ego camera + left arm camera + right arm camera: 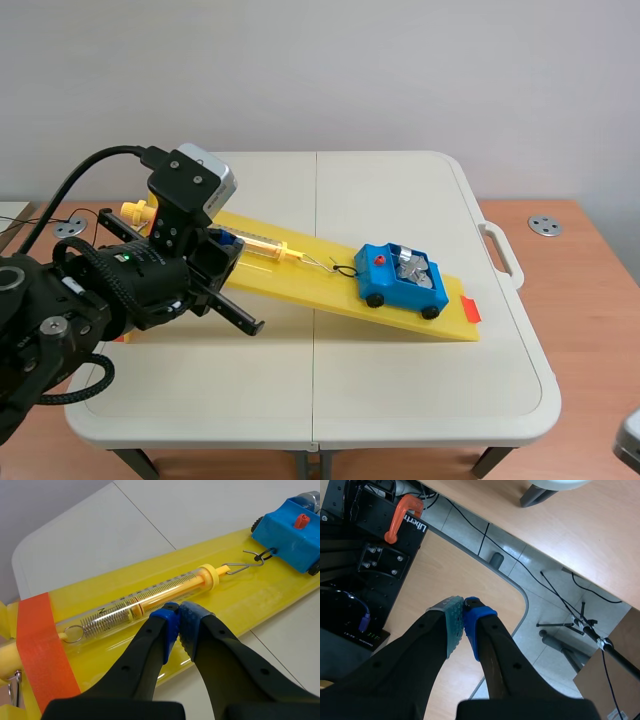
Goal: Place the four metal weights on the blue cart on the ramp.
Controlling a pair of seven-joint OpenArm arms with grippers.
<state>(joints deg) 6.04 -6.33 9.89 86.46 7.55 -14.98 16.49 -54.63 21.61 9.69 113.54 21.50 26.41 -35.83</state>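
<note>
The blue cart (402, 280), metal weights (416, 268) in it, sits right of centre on the yellow ramp (300, 288). The left tool (250, 323), closed and empty, is nearer, with the cart lying rightward down the ramp; the right tool (464, 611) is likewise closed and empty.

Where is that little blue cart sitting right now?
In the scene view the blue cart sits near the low end of the yellow ramp, right of the middle of the table, hooked to the spring scale.
</note>
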